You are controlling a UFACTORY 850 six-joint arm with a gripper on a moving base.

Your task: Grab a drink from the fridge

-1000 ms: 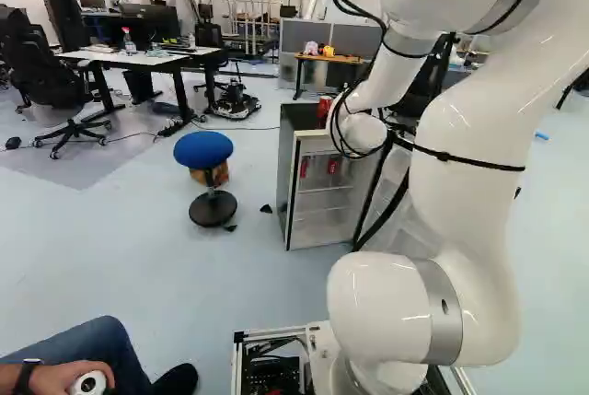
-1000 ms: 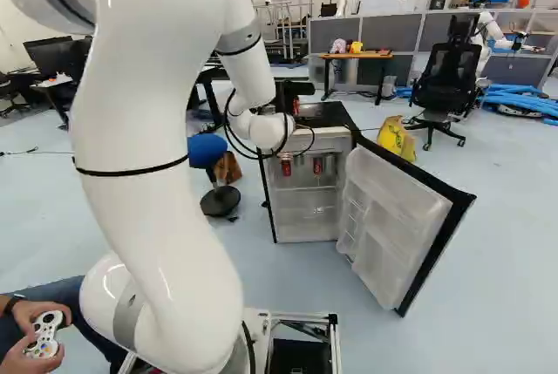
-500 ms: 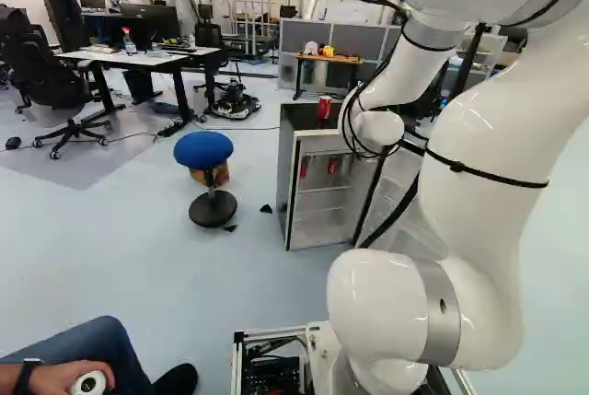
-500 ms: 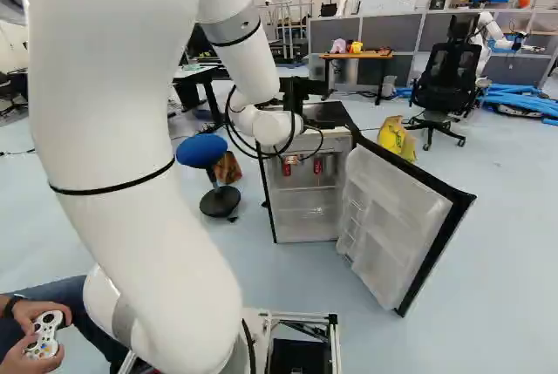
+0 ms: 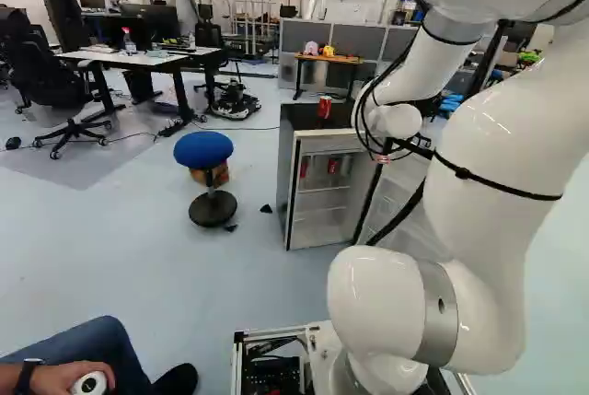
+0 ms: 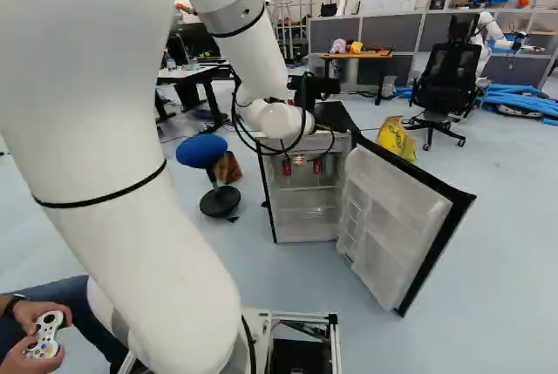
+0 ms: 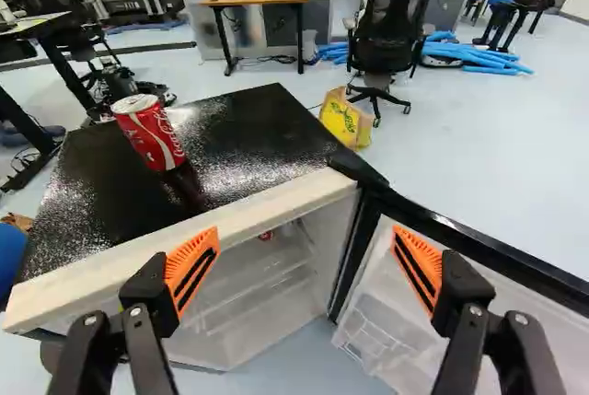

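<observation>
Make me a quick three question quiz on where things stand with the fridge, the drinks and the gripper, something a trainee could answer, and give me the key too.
1. True or false: the door of the fridge stands open.

2. What stands on top of the fridge?
a) a blue stool
b) a red can
c) a yellow bag

3. Fill in the missing word, open or shut: the gripper is ____, with nothing held between its fingers.

Key: 1 true; 2 b; 3 open.

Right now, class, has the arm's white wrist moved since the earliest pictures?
Yes: in the left base view, the wrist has shifted right against the fridge.
</observation>
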